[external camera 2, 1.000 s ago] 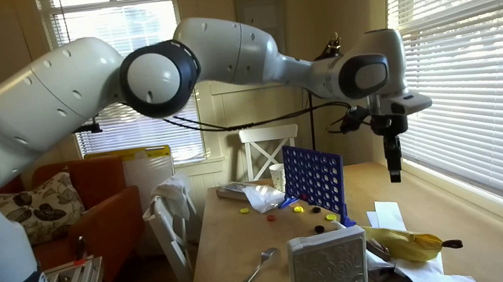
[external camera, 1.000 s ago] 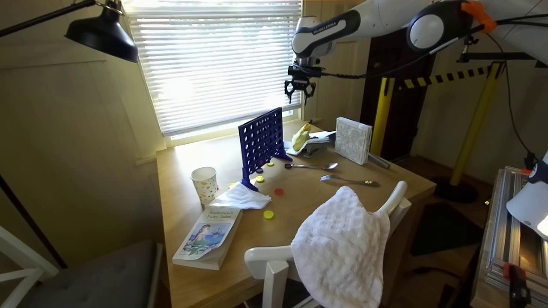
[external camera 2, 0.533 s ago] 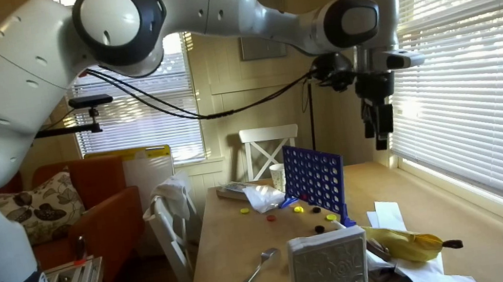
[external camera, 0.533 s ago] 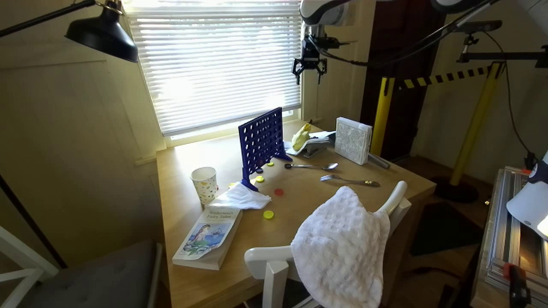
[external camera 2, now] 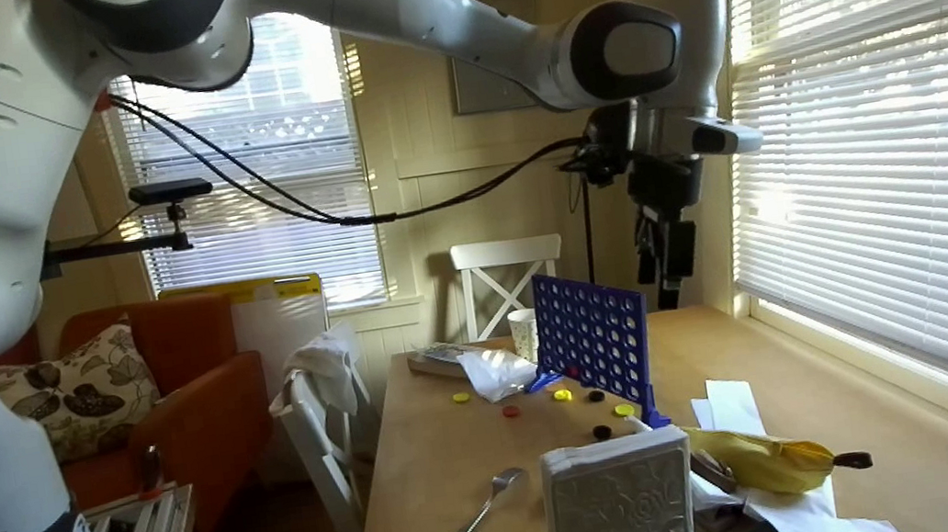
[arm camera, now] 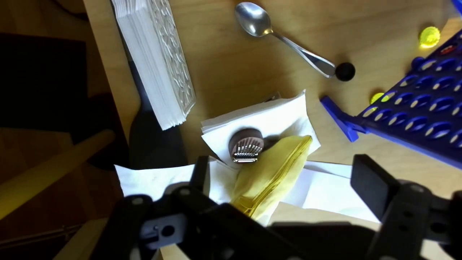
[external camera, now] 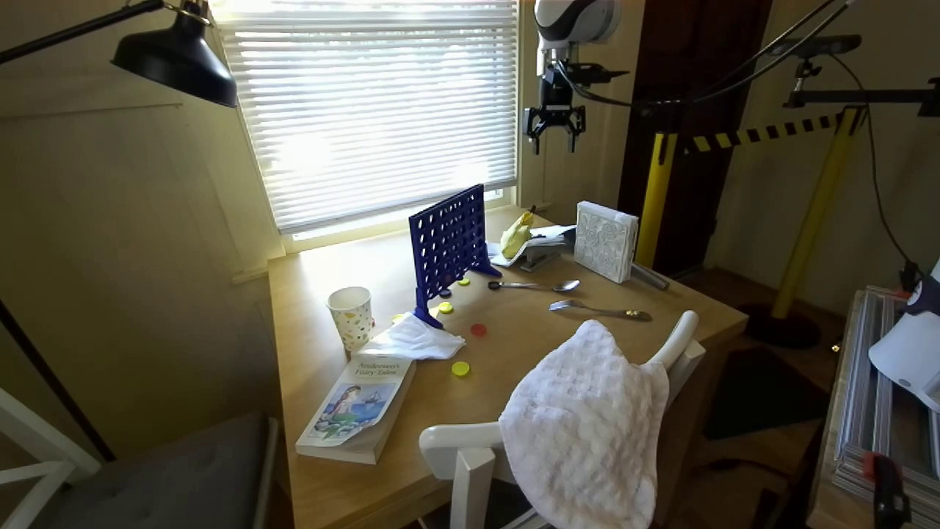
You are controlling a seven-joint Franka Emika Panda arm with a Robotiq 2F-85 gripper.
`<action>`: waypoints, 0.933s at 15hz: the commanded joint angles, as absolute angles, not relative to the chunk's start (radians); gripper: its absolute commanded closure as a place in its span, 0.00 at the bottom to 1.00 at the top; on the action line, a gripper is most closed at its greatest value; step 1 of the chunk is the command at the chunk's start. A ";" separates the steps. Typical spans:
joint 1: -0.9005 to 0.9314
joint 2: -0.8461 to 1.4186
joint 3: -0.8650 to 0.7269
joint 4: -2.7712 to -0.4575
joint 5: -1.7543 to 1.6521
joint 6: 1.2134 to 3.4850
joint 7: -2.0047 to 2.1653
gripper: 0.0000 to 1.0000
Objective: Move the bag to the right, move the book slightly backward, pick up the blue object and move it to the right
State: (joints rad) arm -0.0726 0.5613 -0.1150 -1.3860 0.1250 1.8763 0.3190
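Spread claw (external camera: 555, 143) above bag (arm camera: 273, 171), upright blue grid (external camera 2: 593, 337)

- Gripper (external camera 2: 661, 288): above the worktop (external camera 2: 445, 456), pointing down.
- Frame (external camera 2: 592, 335): blue, upright, toward the far edge.
- Cup (external camera 2: 523, 331): just beside the frame, by the far edge.
- Book (external camera 2: 434, 364): flat at the far left corner, white sheet (external camera 2: 498, 374) beside it.
- Discs (external camera 2: 563, 395): scattered between frame and left edge.
- Fork (external camera 2: 475, 518): near the left edge.
- Block (external camera 2: 621, 510): white, upright, right of the fork.
- Bag (external camera 2: 765, 459): on papers (external camera 2: 733, 404), toward the right edge.
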 commanded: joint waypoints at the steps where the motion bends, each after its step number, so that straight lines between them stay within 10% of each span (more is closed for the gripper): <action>1: -0.091 0.430 -0.089 -1.627 0.147 2.008 0.206 0.00; 14: -0.117 0.354 -0.100 -1.858 0.045 2.118 0.015 0.00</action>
